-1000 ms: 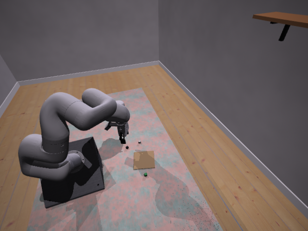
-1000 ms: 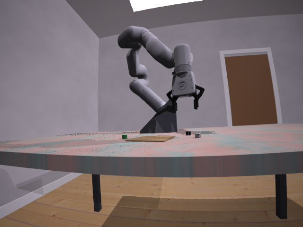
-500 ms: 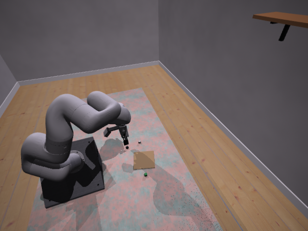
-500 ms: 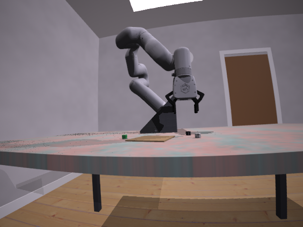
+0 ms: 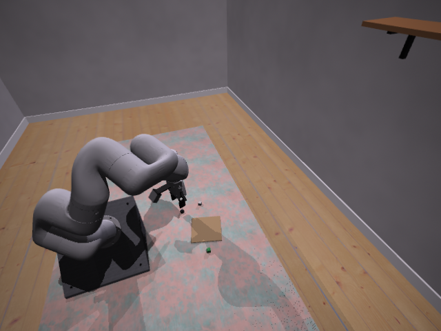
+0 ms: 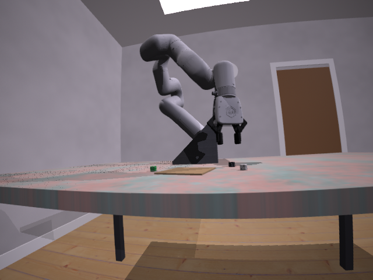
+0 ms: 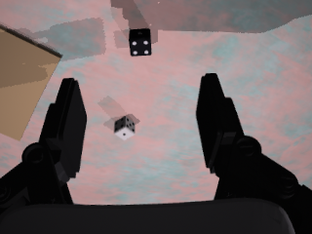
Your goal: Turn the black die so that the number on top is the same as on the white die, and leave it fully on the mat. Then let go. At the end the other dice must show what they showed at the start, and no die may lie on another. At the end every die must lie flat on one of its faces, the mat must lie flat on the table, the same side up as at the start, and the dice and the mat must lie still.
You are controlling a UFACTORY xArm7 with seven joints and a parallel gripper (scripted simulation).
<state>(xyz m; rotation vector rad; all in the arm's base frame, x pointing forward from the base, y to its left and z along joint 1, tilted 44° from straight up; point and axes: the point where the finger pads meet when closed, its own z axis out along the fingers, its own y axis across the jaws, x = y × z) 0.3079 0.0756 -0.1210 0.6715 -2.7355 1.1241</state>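
The black die [image 5: 182, 211] lies on the table top, off the tan mat [image 5: 206, 229] and close to its far corner. It also shows in the side view [image 6: 231, 164] and in the wrist view [image 7: 140, 42], with white pips on its upper face. The white die [image 5: 200, 203] [image 6: 243, 167] [image 7: 125, 127] lies a little to its side, also off the mat. My gripper [image 6: 228, 138] hangs well above both dice, pointing down. Its fingers are partly open with nothing between them.
A green die [image 5: 208, 249] [image 6: 153, 168] lies on the table just past the mat's near edge. The mat [image 6: 185, 170] lies flat with nothing on it. The arm's dark base plate [image 5: 103, 245] stands to the left.
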